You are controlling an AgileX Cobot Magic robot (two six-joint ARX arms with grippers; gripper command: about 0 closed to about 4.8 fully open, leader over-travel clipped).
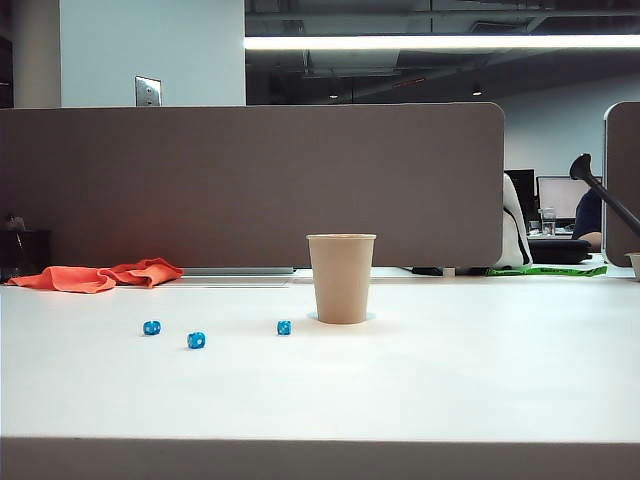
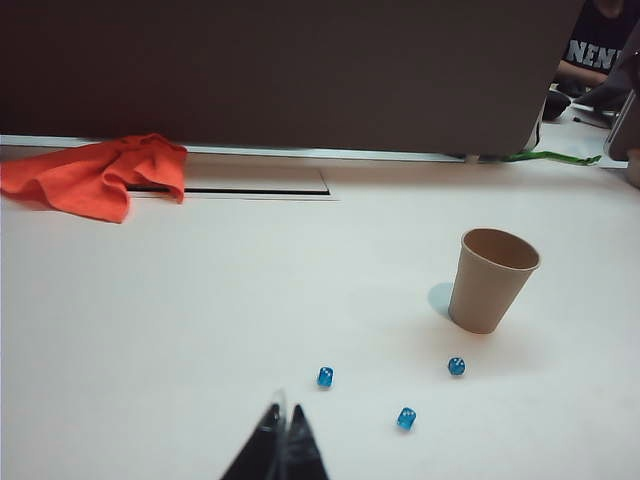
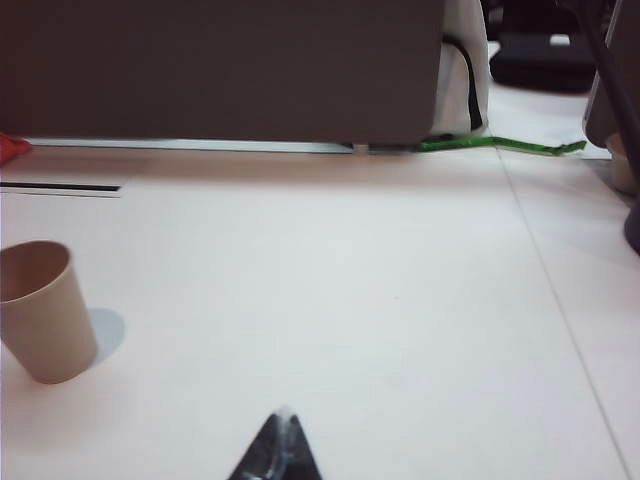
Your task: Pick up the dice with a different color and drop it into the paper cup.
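Note:
The tan paper cup (image 1: 341,278) stands upright near the middle of the white table (image 1: 450,390). It also shows in the left wrist view (image 2: 490,282) and the right wrist view (image 3: 40,315). The dice with a different color is not in view in any frame. My left gripper (image 2: 283,415) hangs above the table, shut, short of the blue dice. My right gripper (image 3: 283,418) is shut too, over bare table beside the cup. Nothing shows between either pair of jaws. Neither gripper appears in the exterior view.
Three bright blue dice (image 1: 151,327) (image 1: 196,340) (image 1: 284,327) lie in a loose row left of the cup. An orange cloth (image 1: 100,275) lies at the back left. A grey partition (image 1: 250,180) closes off the table's far edge.

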